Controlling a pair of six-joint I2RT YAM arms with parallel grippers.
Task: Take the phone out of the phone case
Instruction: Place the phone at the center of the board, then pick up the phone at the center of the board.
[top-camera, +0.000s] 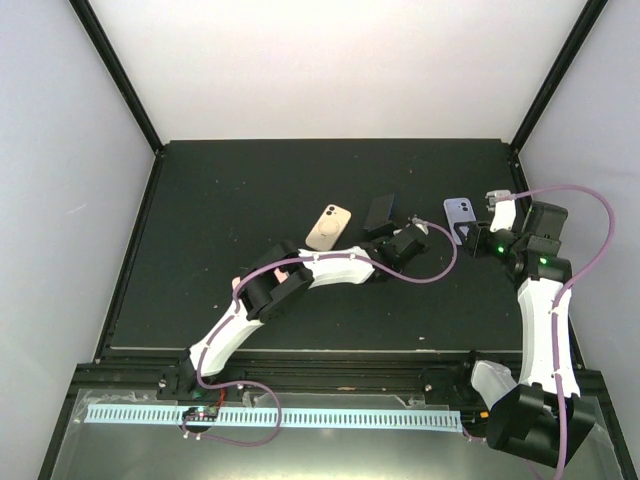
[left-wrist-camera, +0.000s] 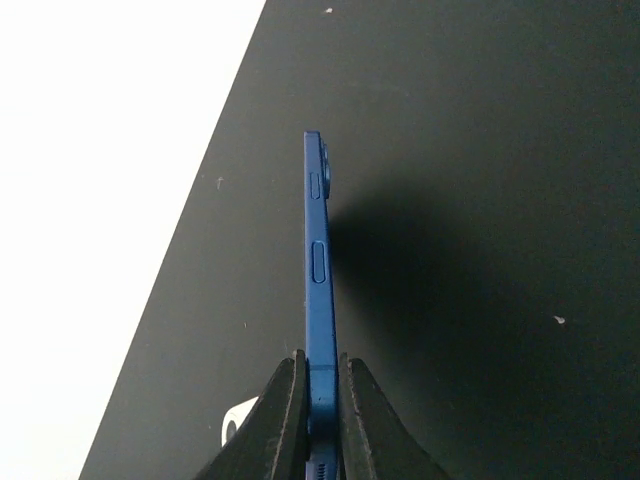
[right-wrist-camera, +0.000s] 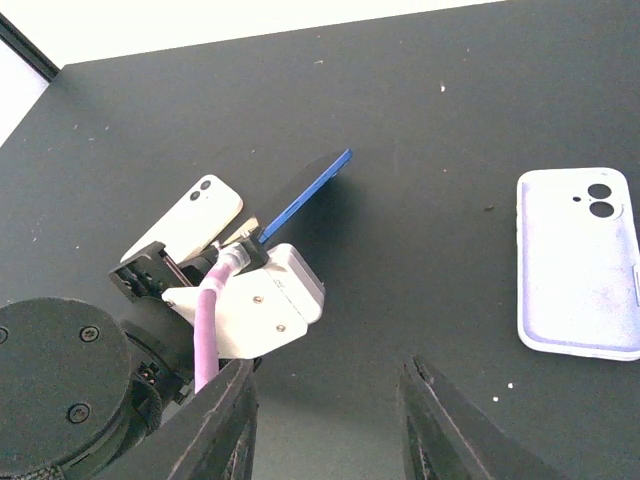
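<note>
My left gripper (left-wrist-camera: 320, 400) is shut on a blue phone (left-wrist-camera: 319, 270) and holds it on edge above the black table, bare of any case. In the top view the phone (top-camera: 379, 214) shows just beyond the left gripper (top-camera: 400, 238). It also shows in the right wrist view (right-wrist-camera: 305, 195). A pale lavender phone case (top-camera: 459, 214) lies empty, hollow side up, on the table; in the right wrist view the case (right-wrist-camera: 580, 262) is at the right. My right gripper (right-wrist-camera: 330, 420) is open and empty, near the case and apart from it (top-camera: 478, 240).
A beige phone or case (top-camera: 329, 227) with two camera lenses lies back up, left of the blue phone; it also shows in the right wrist view (right-wrist-camera: 185, 228). The black table (top-camera: 250, 180) is walled by white panels at the back and sides.
</note>
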